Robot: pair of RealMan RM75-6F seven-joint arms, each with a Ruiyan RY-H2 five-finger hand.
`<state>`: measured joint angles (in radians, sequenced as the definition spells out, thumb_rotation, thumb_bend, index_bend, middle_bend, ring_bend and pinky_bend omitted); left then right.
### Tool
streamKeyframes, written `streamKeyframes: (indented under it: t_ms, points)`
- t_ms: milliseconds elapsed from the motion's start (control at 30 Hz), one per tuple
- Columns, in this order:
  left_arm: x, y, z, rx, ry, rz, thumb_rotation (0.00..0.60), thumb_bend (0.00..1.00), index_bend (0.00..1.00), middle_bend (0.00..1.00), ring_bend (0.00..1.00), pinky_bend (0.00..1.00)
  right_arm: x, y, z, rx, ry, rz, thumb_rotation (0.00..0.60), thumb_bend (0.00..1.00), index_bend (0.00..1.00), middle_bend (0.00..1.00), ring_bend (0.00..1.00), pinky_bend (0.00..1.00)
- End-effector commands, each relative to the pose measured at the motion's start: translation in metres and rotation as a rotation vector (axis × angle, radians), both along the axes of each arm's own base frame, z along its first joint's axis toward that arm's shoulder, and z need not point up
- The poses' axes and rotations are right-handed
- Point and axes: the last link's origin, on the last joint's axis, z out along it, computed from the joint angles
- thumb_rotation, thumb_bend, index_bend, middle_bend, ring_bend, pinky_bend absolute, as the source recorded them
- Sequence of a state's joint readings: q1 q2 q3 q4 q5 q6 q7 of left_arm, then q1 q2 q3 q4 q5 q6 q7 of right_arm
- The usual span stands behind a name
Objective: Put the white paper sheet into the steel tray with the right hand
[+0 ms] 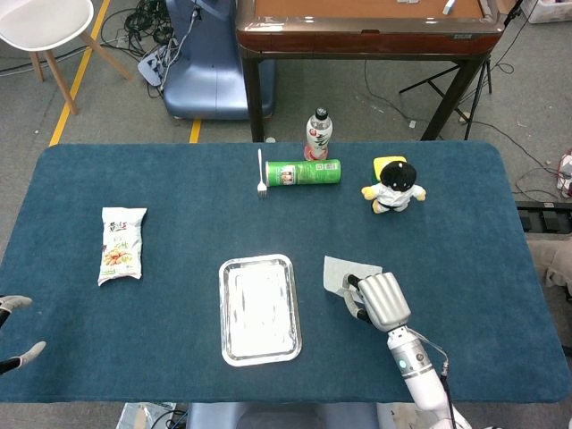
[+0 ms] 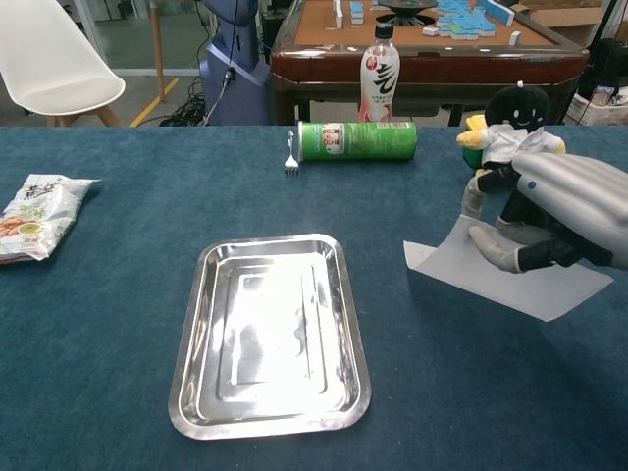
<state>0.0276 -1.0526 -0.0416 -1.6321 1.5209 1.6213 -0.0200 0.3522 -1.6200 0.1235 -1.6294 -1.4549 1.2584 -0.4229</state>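
My right hand [image 1: 377, 300] [image 2: 538, 211] pinches the white paper sheet [image 1: 340, 271] [image 2: 510, 273] and holds it lifted off the cloth, to the right of the steel tray [image 1: 259, 308] [image 2: 270, 334]. The sheet hangs tilted, its left corner pointing toward the tray's right rim and still clear of it. The tray is empty and lies flat near the table's front middle. Only the fingertips [image 1: 20, 331] of my left hand show, at the far left edge of the head view, spread apart with nothing in them.
At the back stand a drink bottle [image 1: 318, 134], a green can lying on its side [image 1: 304, 172], a white fork [image 1: 261, 174] and a plush toy [image 1: 394, 186]. A snack packet [image 1: 122, 244] lies at the left. The table is covered in blue cloth [image 1: 483, 232].
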Motion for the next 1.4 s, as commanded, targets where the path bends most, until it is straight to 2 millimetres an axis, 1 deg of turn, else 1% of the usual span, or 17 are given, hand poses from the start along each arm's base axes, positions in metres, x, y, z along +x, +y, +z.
streamKeyframes:
  t_ms: [33, 367, 833, 1033, 1400]
  points:
    - [0.000, -0.001, 0.000, 0.001, -0.001, -0.003, 0.600, 0.06, 0.33, 0.33, 0.20, 0.39, 0.008, -0.006, -0.002, -0.027, -0.015, -0.003, 0.600, 0.53, 0.55, 1.00, 1.00, 1.00]
    - [0.000, -0.003, 0.003, 0.010, 0.004, -0.001, 0.600, 0.06, 0.33, 0.33, 0.20, 0.39, 0.036, -0.024, -0.012, -0.075, -0.045, 0.021, 0.600, 0.53, 0.57, 1.00, 1.00, 1.00]
    - [0.000, -0.006, 0.006, 0.016, -0.001, 0.004, 0.600, 0.06, 0.33, 0.33, 0.20, 0.39, 0.084, -0.041, -0.021, -0.071, -0.017, 0.170, 0.600, 0.53, 0.57, 1.00, 1.00, 1.00]
    - [-0.001, -0.006, 0.006, 0.017, -0.003, 0.006, 0.600, 0.06, 0.33, 0.33, 0.20, 0.39, 0.103, -0.042, -0.029, -0.058, -0.025, 0.221, 0.600, 0.53, 0.57, 1.00, 1.00, 1.00]
    - [-0.001, -0.008, 0.008, 0.020, -0.008, 0.004, 0.600, 0.06, 0.33, 0.33, 0.20, 0.39, 0.125, -0.035, -0.049, -0.007, -0.042, 0.281, 0.600, 0.53, 0.58, 1.00, 1.00, 1.00]
